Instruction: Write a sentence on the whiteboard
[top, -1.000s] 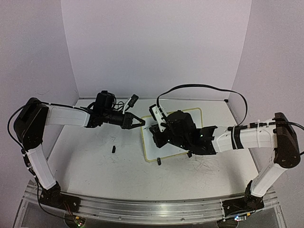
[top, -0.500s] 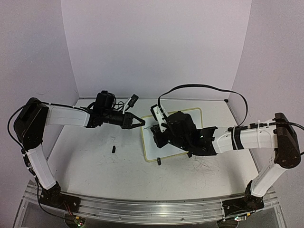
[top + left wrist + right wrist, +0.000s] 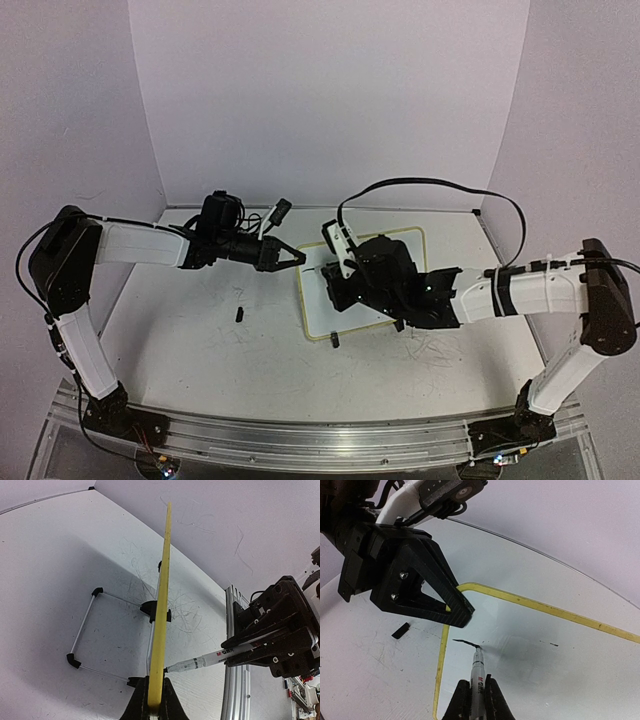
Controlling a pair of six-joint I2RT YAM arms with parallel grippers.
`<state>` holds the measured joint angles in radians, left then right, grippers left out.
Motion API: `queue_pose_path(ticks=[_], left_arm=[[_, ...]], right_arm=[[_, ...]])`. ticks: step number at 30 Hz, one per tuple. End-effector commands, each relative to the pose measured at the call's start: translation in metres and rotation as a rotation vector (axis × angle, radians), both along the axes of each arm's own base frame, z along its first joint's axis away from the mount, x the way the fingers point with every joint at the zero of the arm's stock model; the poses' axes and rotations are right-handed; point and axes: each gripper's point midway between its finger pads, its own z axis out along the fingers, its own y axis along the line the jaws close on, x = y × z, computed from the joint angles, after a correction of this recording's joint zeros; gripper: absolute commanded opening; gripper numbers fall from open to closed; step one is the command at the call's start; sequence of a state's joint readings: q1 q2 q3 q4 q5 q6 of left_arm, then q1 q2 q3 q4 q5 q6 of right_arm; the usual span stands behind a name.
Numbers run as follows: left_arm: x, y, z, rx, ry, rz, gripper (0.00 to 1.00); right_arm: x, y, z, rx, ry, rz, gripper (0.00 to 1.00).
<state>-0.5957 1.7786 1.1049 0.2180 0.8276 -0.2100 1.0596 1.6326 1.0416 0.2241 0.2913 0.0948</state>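
Gripping the pale-yellow rim of the whiteboard at its far-left corner, the left gripper is clamped shut on the board, which sits at the middle of the table between the arms. The right gripper is clenched on a marker, its tip meeting a short black stroke near the board's left edge.

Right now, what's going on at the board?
The left hand is shut on the yellow rim of the whiteboard, bracing it near a corner. The right hand grips a marker with its tip on the board. Just a short black stroke is down near that corner, so the writing has barely begun.
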Motion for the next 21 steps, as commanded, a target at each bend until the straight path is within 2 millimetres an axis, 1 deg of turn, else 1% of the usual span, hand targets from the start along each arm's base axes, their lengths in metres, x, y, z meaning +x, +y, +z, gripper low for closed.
queue_pose_path(ticks=[1,2,4,6,8,15,17,21], left_arm=[[-0.003,0.000,0.018,-0.018,-0.053,0.001,0.00],[-0.004,0.000,0.018,-0.017,-0.054,0.001,0.00],[-0.003,0.000,0.018,-0.017,-0.057,0.004,0.00],[-0.003,0.000,0.018,-0.018,-0.057,0.003,0.00],[-0.004,0.000,0.019,-0.019,-0.056,0.000,0.00],[-0.004,0.000,0.018,-0.018,-0.052,0.000,0.00],[-0.004,0.000,0.018,-0.019,-0.053,-0.001,0.00],[-0.005,0.000,0.019,-0.021,-0.053,-0.003,0.00]], right_arm=[[-0.010,-0.006,0.029,0.075,-0.055,0.086,0.00],[-0.014,-0.006,0.034,0.092,-0.063,0.103,0.00],[-0.012,-0.009,0.037,0.098,-0.074,0.089,0.00],[-0.008,-0.003,0.028,0.064,-0.060,0.088,0.00],[-0.008,0.002,0.024,0.059,-0.045,0.101,0.00],[-0.008,0.014,0.028,0.078,-0.044,0.134,0.00],[-0.008,0.015,0.030,0.082,-0.046,0.137,0.00],[-0.005,0.016,0.026,0.078,-0.041,0.127,0.00]])
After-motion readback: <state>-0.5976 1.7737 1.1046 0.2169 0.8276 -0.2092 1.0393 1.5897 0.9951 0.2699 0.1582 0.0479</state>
